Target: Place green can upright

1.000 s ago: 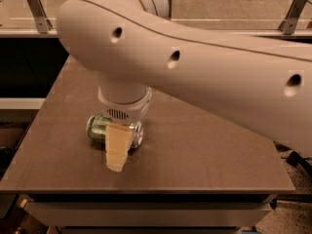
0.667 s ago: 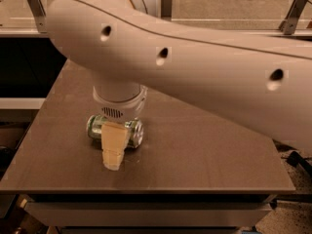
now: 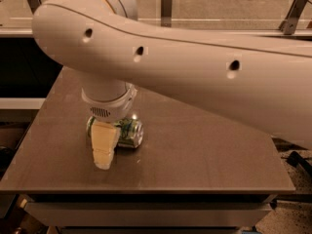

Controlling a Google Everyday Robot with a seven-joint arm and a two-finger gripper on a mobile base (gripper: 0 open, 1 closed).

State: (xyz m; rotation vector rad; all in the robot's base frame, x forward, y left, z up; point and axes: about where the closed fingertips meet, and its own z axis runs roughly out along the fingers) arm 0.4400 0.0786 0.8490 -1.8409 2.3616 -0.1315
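Observation:
The green can [image 3: 127, 131] lies on its side on the brown table [image 3: 204, 150], left of centre, its silver end facing right. My gripper [image 3: 104, 152] hangs from the white wrist straight down over the can's left part and reaches the tabletop on the near side of the can. It covers the can's left half. The big white arm crosses the upper part of the view from the right.
The table's front edge [image 3: 146, 190] runs just below the gripper, and its left edge [image 3: 34, 130] is close by. A railing with metal posts [image 3: 166, 6] stands behind the table. A dark opening lies to the left.
The arm and gripper have shifted a little to the left along the can. The can lies in the same place.

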